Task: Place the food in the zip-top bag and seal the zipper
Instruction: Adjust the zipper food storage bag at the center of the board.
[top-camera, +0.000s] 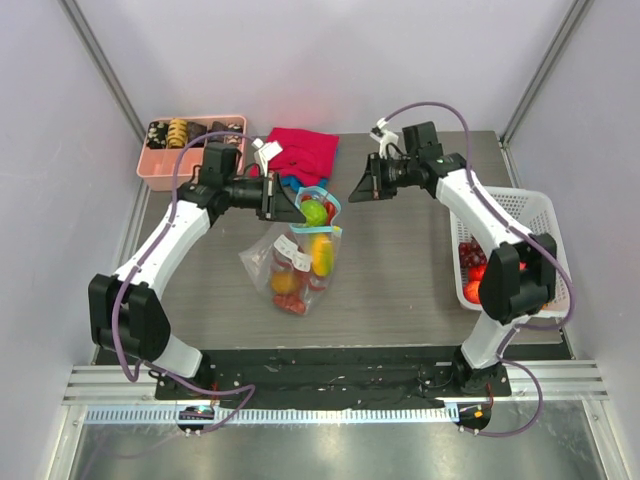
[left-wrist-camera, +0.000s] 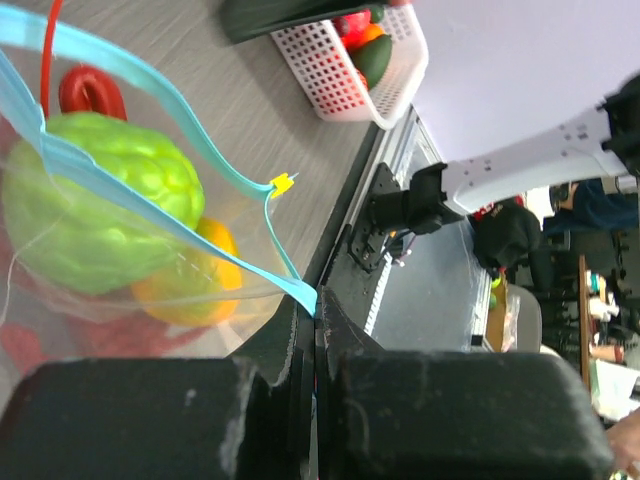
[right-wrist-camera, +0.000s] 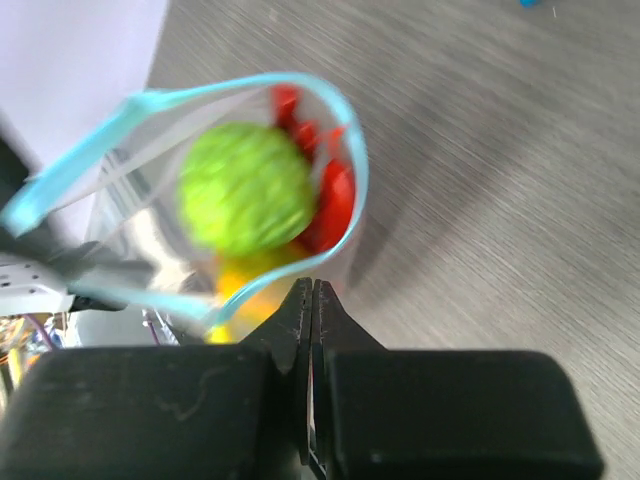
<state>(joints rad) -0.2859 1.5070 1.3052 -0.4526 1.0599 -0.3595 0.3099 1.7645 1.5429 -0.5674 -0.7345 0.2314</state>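
The clear zip-top bag (top-camera: 300, 268) hangs in the middle of the table with its mouth held open. My left gripper (top-camera: 291, 205) is shut on its teal-blue zipper (left-wrist-camera: 150, 75), pinching the strip at the fingertips (left-wrist-camera: 318, 305). Food lies inside the bag: a green fruit (left-wrist-camera: 95, 200), an orange one (left-wrist-camera: 190, 280) and a red piece (right-wrist-camera: 335, 200). A yellow slider tab (left-wrist-camera: 282, 183) sits on the strip. My right gripper (top-camera: 358, 186) hovers to the right of the bag mouth, shut with nothing between its fingers (right-wrist-camera: 315, 292). The green fruit (right-wrist-camera: 245, 187) shows through the open mouth.
A white mesh basket (top-camera: 538, 215) with more red food stands at the right edge. At the back left stands a pink tray (top-camera: 190, 152) of small dark pieces, and a folded red cloth (top-camera: 300, 152) lies behind the bag.
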